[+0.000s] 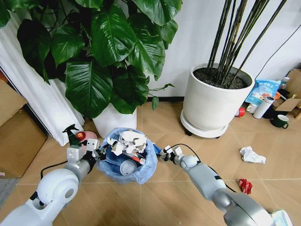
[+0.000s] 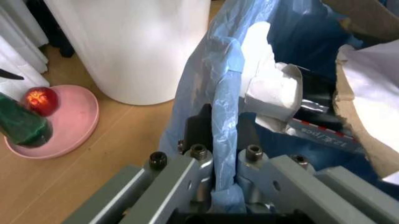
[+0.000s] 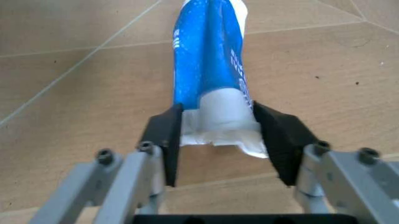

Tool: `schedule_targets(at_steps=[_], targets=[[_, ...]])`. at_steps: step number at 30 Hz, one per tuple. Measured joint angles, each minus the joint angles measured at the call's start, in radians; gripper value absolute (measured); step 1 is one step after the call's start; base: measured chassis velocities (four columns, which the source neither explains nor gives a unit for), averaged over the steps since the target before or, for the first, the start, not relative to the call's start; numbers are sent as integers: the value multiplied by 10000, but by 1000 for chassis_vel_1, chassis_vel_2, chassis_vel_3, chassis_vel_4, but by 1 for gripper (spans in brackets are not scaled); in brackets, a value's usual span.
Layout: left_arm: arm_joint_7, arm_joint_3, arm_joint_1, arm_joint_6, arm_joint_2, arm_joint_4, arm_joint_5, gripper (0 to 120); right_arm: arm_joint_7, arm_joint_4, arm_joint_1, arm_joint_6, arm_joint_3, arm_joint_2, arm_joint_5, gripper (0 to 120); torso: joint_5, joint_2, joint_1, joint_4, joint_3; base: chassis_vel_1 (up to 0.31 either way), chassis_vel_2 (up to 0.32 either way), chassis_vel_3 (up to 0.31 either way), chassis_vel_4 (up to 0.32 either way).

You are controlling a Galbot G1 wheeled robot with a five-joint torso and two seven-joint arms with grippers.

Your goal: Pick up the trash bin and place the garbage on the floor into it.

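Gripping the bag-lined rim of the trash bin [image 1: 127, 157], the left gripper [image 1: 98, 153] holds it over open floor [image 1: 188, 188], while the right gripper [image 3: 218, 140], low down just right of the bin, clamps a blue-white tube [image 3: 209, 60] pointing straight away.

left gripper [image 2: 225, 140] has its dark jaws clamped on the blue bag at the rim of the trash bin [image 2: 206, 93] | inside it, crumpled white paper [image 2: 271, 91] and torn cardboard [image 2: 361, 116] | white plant pot [image 2: 131, 42] just behind | pink dish [image 2: 74, 121] on the floor [image 2: 93, 163], red fruit [image 2: 40, 100] on it
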Motion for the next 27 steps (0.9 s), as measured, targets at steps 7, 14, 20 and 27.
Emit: schedule_targets(at_steps=[7,14,20,27], targets=[[21,-43,-14,-13,56,0,-10,0,149,24,-53,8,37,15,2,12,1,0,0,0,0,0,0,0,0],[18,-45,2,-16,86,-23,-16,0,431,413,-281,62,124,-49,130,0,2,0,0,1,0,0,0,0,0],[12,-18,15,-16,108,-34,-16,0,739,1361,-684,-108,263,-364,596,0,2,0,-1,-1,0,0,0,0,0],[1,8,17,-16,93,-2,5,0,1049,3012,-1087,-372,502,-856,1326,0,2,0,-1,0,0,0,0,0,0]])
